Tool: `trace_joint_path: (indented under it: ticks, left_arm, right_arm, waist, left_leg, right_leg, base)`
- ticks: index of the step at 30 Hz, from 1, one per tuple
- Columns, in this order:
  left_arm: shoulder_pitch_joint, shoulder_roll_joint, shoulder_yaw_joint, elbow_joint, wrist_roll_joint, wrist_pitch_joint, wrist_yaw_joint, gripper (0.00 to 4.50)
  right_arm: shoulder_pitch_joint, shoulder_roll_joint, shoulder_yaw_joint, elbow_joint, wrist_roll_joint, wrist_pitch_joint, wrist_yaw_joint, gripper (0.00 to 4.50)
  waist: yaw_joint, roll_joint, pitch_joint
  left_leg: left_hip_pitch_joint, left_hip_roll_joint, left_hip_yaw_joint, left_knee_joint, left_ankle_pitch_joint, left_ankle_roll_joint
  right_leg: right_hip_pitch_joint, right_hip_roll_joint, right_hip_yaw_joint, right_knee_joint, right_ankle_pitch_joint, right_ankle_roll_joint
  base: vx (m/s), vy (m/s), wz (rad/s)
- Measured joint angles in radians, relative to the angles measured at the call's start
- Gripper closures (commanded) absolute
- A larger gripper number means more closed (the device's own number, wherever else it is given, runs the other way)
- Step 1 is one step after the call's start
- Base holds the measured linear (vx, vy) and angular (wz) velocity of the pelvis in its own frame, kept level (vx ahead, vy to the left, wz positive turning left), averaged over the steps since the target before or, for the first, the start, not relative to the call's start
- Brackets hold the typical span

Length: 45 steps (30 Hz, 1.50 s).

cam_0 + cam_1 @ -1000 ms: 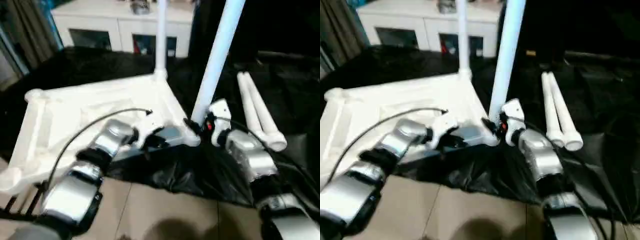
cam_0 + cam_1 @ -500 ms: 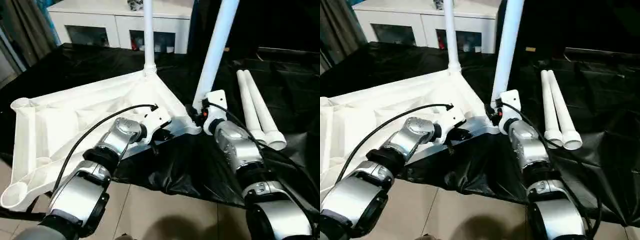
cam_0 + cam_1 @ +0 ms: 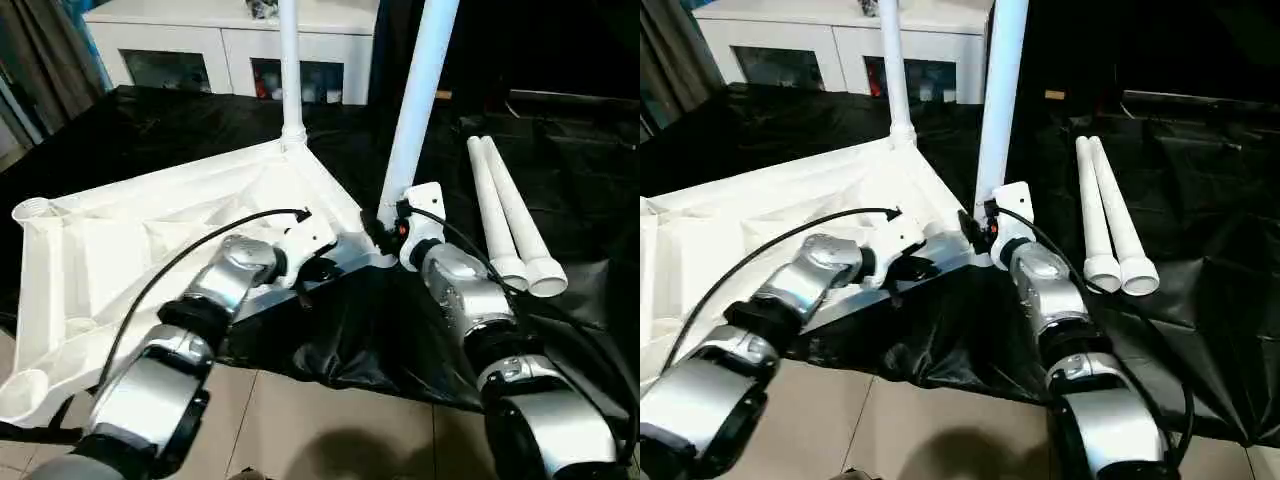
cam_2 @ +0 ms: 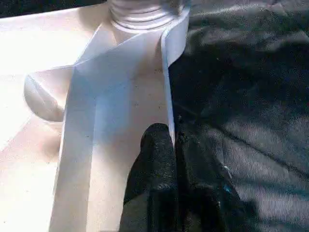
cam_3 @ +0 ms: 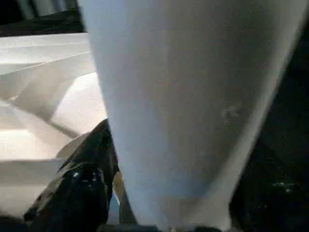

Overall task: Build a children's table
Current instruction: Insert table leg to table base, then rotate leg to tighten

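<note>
My left end effector [image 4: 173, 145] is pinched on the thin side wall of the upside-down tabletop [image 3: 150, 240], fingers nearly together, rim between them. Beyond it, one leg [image 3: 290, 70] stands upright in the far corner socket. My right end effector [image 3: 385, 225] sits at the base of the second leg [image 3: 415, 95], a finger [image 5: 91, 169] on each side; can't tell if it's gripping. Two spare legs [image 3: 510, 215] lie right of it on the black table [image 3: 600, 180]

Silver jointed forearms [image 3: 225, 285], black cables, white wrist housings, black-fingered left pincer [image 4: 171, 159].
</note>
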State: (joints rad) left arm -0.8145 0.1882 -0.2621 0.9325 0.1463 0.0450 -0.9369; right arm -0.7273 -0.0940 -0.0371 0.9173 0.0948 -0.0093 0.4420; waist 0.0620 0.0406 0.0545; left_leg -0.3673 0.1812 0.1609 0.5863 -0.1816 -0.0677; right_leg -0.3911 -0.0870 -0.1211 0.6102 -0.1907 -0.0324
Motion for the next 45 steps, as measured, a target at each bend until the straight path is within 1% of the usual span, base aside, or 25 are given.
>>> trace_joint_path:
  ticks: [1,4,6,8,11,16,17,20,21,22,27,32,34,35,36,37,38,40,43,45]
  left_arm:
    - [0.001,0.009,-0.001,-0.007,-0.003,-0.012,-0.019,4.5]
    - [0.007,0.043,-0.008,-0.021,-0.013,-0.048,-0.072,4.5]
    - [0.015,0.057,-0.011,-0.036,-0.016,-0.062,-0.112,4.5]
    - [0.02,0.073,-0.012,-0.039,-0.021,-0.073,-0.159,4.5]
    - [0.022,0.087,-0.014,-0.043,-0.026,-0.088,-0.211,4.5]
    - [0.034,0.113,-0.034,-0.057,-0.037,-0.113,-0.321,4.5]
    - [0.036,0.118,-0.039,-0.061,-0.038,-0.118,-0.338,4.5]
    - [0.04,0.129,-0.048,-0.064,-0.038,-0.129,-0.38,4.5]
    - [0.04,0.132,-0.05,-0.064,-0.038,-0.134,-0.389,4.5]
    - [0.04,0.136,-0.051,-0.064,-0.037,-0.139,-0.398,4.5]
    - [0.04,0.141,-0.058,-0.064,-0.036,-0.146,-0.424,4.5]
    - [0.039,0.141,-0.056,-0.06,-0.035,-0.149,-0.431,4.5]
    - [0.039,0.133,-0.049,-0.053,-0.035,-0.138,-0.409,4.5]
    - [0.033,0.125,-0.047,-0.042,-0.033,-0.126,-0.383,4.5]
    - [0.025,0.115,-0.043,-0.031,-0.032,-0.11,-0.353,4.5]
    - [0.008,0.085,-0.026,-0.002,-0.03,-0.075,-0.282,4.5]
    - [-0.007,0.063,-0.02,0.018,-0.027,-0.051,-0.237,4.5]
    - [-0.028,0.015,-0.007,0.045,-0.024,-0.012,-0.148,4.5]
    - [-0.051,-0.042,0.01,0.077,-0.022,0.025,-0.029,4.5]
    - [-0.061,-0.064,0.012,0.09,-0.02,0.038,0.021,4.5]
  right_arm:
    - [0.001,-0.007,0.0,0.001,0.003,-0.003,0.029,0.91]
    - [0.005,-0.038,0.016,-0.007,0.017,-0.004,0.141,0.84]
    - [0.022,-0.072,0.036,-0.037,0.022,-0.001,0.234,0.84]
    - [0.039,-0.106,0.057,-0.058,0.026,0.005,0.336,0.84]
    - [0.065,-0.141,0.078,-0.099,0.034,0.019,0.457,0.84]
    - [0.121,-0.22,0.128,-0.206,0.066,0.085,0.663,0.84]
    - [0.129,-0.232,0.14,-0.224,0.067,0.092,0.693,0.99]
    - [0.14,-0.255,0.165,-0.247,0.064,0.099,0.753,1.1]
    - [0.14,-0.26,0.171,-0.249,0.06,0.099,0.764,1.27]
    - [0.14,-0.265,0.179,-0.25,0.058,0.098,0.771,1.27]
    - [0.158,-0.272,0.194,-0.29,0.051,0.111,0.788,1.65]
    - [0.183,-0.267,0.193,-0.33,0.055,0.133,0.783,1.75]
    - [0.191,-0.254,0.18,-0.331,0.06,0.141,0.752,1.75]
    - [0.194,-0.244,0.161,-0.325,0.06,0.143,0.714,1.75]
    - [0.194,-0.23,0.145,-0.318,0.059,0.148,0.668,1.75]
    - [0.193,-0.196,0.105,-0.296,0.056,0.149,0.558,1.76]
    - [0.19,-0.174,0.077,-0.281,0.054,0.146,0.483,1.76]
    - [0.177,-0.136,0.035,-0.251,0.05,0.137,0.33,1.76]
    - [0.15,-0.073,-0.016,-0.204,0.039,0.113,0.116,1.76]
    - [0.134,-0.044,-0.033,-0.183,0.029,0.105,0.025,1.76]
  waist:
    - [0.002,0.0,0.0]
    - [0.005,0.0,0.0]
    - [0.012,0.0,0.0]
    - [0.024,0.001,0.0]
    - [0.033,0.001,0.0]
    - [0.048,0.001,0.0]
    - [0.051,0.001,0.0]
    - [0.054,0.001,0.0]
    - [0.054,0.001,0.0]
    - [0.054,0.001,0.0]
    - [0.054,0.001,0.0]
    - [0.056,0.002,0.0]
    - [0.057,0.002,0.0]
    - [0.056,0.001,0.0]
    - [0.055,0.001,0.0]
    - [0.052,0.001,0.0]
    - [0.05,0.001,0.0]
    - [0.047,0.001,0.0]
    - [0.042,0.001,0.0]
    - [0.04,0.001,0.0]
  left_leg:
    - [-0.004,0.0,0.001,0.001,0.002,0.003]
    - [-0.014,0.002,0.004,0.004,0.003,0.011]
    - [-0.018,0.005,0.007,0.008,0.002,0.015]
    - [-0.019,0.007,0.01,0.012,-0.001,0.019]
    - [-0.019,0.007,0.013,0.014,-0.002,0.019]
    - [-0.019,0.007,0.015,0.016,-0.002,0.019]
    - [-0.018,0.008,0.015,0.016,-0.002,0.019]
    - [-0.018,0.008,0.016,0.016,-0.002,0.019]
    - [-0.018,0.008,0.016,0.016,-0.002,0.019]
    - [-0.017,0.009,0.016,0.016,-0.002,0.019]
    - [-0.017,0.008,0.016,0.016,-0.002,0.019]
    - [-0.017,0.008,0.016,0.016,-0.002,0.019]
    - [-0.016,0.009,0.016,0.016,-0.002,0.018]
    - [-0.016,0.009,0.017,0.017,-0.002,0.017]
    - [-0.015,0.009,0.017,0.017,-0.003,0.016]
    - [-0.015,0.009,0.017,0.017,-0.003,0.015]
    - [-0.015,0.008,0.017,0.017,-0.002,0.014]
    - [-0.015,0.008,0.018,0.017,-0.002,0.014]
    - [-0.015,0.008,0.018,0.016,-0.002,0.014]
    - [-0.015,0.008,0.018,0.016,-0.002,0.014]
  right_leg:
    - [-0.005,0.0,0.0,0.001,0.0,0.0]
    - [-0.013,-0.001,0.0,0.002,0.0,-0.001]
    - [-0.016,0.0,-0.001,0.002,0.0,-0.001]
    - [-0.016,0.0,-0.001,0.002,0.0,-0.001]
    - [-0.016,-0.003,0.0,0.003,0.0,-0.001]
    - [-0.015,-0.004,0.0,0.004,0.0,-0.001]
    - [-0.015,-0.004,0.0,0.005,0.0,-0.001]
    - [-0.014,-0.004,0.0,0.005,0.0,-0.001]
    - [-0.014,-0.004,0.0,0.005,0.0,-0.001]
    - [-0.014,-0.004,0.0,0.005,0.0,-0.001]
    - [-0.014,-0.004,0.0,0.005,0.0,-0.001]
    - [-0.013,-0.004,0.0,0.005,0.0,-0.001]
    - [-0.012,-0.004,0.0,0.005,0.001,-0.001]
    - [-0.011,-0.004,0.0,0.005,0.001,-0.001]
    - [-0.011,-0.004,0.0,0.005,0.002,-0.001]
    - [-0.011,-0.004,0.0,0.005,0.004,-0.001]
    - [-0.011,-0.005,0.0,0.004,0.005,-0.002]
    - [-0.011,-0.005,0.0,0.003,0.007,-0.001]
    - [-0.011,-0.005,0.0,0.003,0.008,-0.001]
    - [-0.011,-0.005,0.0,0.003,0.008,0.0]
  base:
    - [0.0,0.0,0.0]
    - [0.0,0.0,0.0]
    - [0.0,0.0,0.0]
    - [0.0,0.0,0.0]
    - [0.0,0.0,0.0]
    - [0.0,0.0,0.0]
    - [0.0,0.0,0.0]
    - [0.0,0.0,0.0]
    - [0.0,0.0,0.0]
    - [0.0,0.0,0.0]
    - [0.0,0.0,0.0]
    - [0.0,0.0,0.0]
    - [0.0,0.0,0.0]
    - [0.0,0.0,0.0]
    - [0.0,0.0,0.0]
    - [0.0,0.0,0.0]
    - [0.0,0.0,0.0]
    - [0.0,0.0,0.0]
    - [0.0,0.0,0.0]
    - [0.0,0.0,0.0]
